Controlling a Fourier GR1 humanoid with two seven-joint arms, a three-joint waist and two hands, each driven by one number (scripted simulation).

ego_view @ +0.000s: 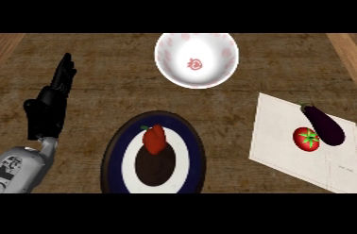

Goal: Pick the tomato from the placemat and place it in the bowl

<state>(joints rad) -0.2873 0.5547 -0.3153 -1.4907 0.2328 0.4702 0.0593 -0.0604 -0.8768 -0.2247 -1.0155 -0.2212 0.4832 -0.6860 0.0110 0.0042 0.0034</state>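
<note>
Altogether one tomato (307, 138), one bowl (197, 60), one placemat (279, 134), left robot hand (50, 103) open.

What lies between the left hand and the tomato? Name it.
In the head view, the plate carrying a red pepper sits between the left hand and the tomato.

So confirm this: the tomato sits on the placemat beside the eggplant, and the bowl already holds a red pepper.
Not quite. In the head view the bowl holds nothing; the red pepper lies on the plate. The tomato does sit on the placemat beside the eggplant.
</note>
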